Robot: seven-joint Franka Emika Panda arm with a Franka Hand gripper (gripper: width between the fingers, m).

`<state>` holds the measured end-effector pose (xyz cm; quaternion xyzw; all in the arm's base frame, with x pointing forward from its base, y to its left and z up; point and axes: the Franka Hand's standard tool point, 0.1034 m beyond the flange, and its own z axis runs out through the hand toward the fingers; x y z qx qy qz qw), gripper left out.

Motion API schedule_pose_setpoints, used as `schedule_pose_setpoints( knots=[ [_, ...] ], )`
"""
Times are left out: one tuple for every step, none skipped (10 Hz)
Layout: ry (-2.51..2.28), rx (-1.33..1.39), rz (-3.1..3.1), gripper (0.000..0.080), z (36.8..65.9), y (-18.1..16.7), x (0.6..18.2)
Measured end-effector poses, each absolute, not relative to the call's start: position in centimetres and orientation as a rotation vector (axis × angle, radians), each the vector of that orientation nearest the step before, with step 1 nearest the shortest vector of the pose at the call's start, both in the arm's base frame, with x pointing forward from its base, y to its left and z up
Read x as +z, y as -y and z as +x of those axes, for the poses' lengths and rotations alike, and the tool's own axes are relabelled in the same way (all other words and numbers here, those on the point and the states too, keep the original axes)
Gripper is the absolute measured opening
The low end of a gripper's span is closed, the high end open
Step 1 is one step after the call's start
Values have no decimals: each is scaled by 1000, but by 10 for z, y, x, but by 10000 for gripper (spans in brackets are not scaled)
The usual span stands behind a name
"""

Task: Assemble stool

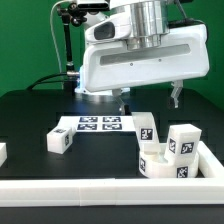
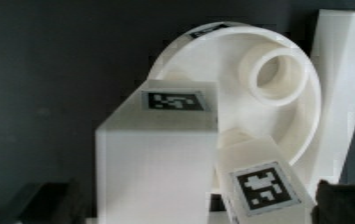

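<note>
My gripper (image 1: 150, 98) hangs open and empty above a cluster of white stool parts at the exterior view's right. Two tagged legs (image 1: 147, 128) (image 1: 183, 140) stand there on or against a lower white part (image 1: 158, 165). A third leg (image 1: 58, 141) lies apart, left of the marker board. In the wrist view the round seat (image 2: 272, 80) with an empty leg socket off its centre lies under my gripper (image 2: 200, 208). One big tagged leg (image 2: 156, 150) and a smaller-looking tagged leg (image 2: 263, 185) stand up from it. My dark fingertips (image 2: 49, 205) stand wide on either side, touching nothing.
The marker board (image 1: 95, 125) lies on the black table behind the cluster. White border rails run along the front (image 1: 80, 190) and right (image 1: 210, 160) edges. A small white piece (image 1: 2, 152) shows at the left edge. A black stand (image 1: 68, 45) rises at the back.
</note>
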<state>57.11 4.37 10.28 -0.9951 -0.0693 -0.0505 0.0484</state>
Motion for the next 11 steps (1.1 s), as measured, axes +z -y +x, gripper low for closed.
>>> schedule_pose_setpoints(
  knots=[
    [422, -164, -3029, 649, 572, -42, 103],
    [581, -166, -3009, 649, 572, -40, 103],
    [789, -170, -2968, 649, 572, -40, 101],
    [878, -172, -2948, 649, 572, -39, 101],
    [999, -174, -2918, 649, 572, -38, 101],
    [1110, -174, -2886, 649, 572, -37, 101],
    [1243, -180, -2849, 649, 572, -37, 101],
    [1400, -191, -2804, 649, 573, -38, 100],
    [1562, -190, -2737, 649, 574, -39, 100],
    [1705, -179, -2667, 649, 573, -41, 99],
    [1820, -168, -2601, 649, 572, -43, 97]
  ],
)
